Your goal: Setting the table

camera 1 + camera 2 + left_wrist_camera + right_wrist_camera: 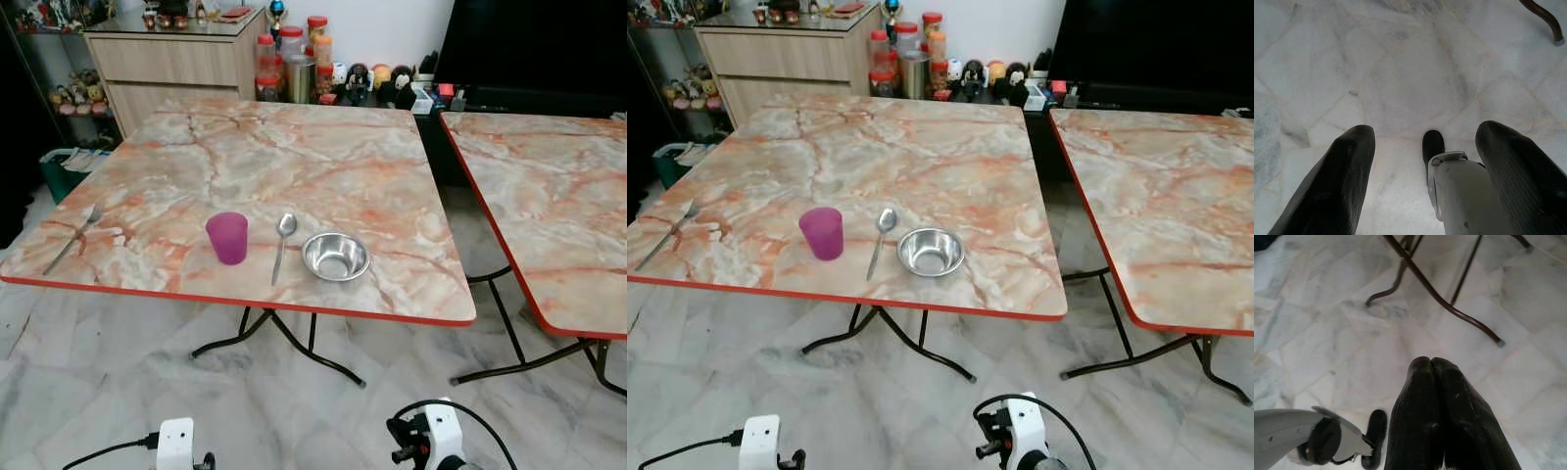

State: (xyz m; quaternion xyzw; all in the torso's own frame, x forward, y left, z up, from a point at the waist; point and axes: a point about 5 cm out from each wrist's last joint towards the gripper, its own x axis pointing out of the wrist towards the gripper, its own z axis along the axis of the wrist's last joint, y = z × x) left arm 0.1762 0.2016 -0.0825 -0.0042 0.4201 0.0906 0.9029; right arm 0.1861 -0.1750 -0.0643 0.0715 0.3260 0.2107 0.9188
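Hanging low over the pale marble floor (1400,73), both arms are short of the table (294,147).

Up and ahead of the grippers, near the table's front edge, a purple cup (227,237), a spoon (282,245) and a steel bowl (335,257) stand in a row, the spoon between the other two and apart from both. A fork (73,238) lies well off toward the left gripper's side, by the table's corner. The left gripper (1425,161) has its fingers spread wide with nothing between them; the right gripper (1431,363) has its fingers pressed together, empty. Black table legs (1440,289) cross the floor beyond the right gripper. A second table (549,206) stands further to the right.
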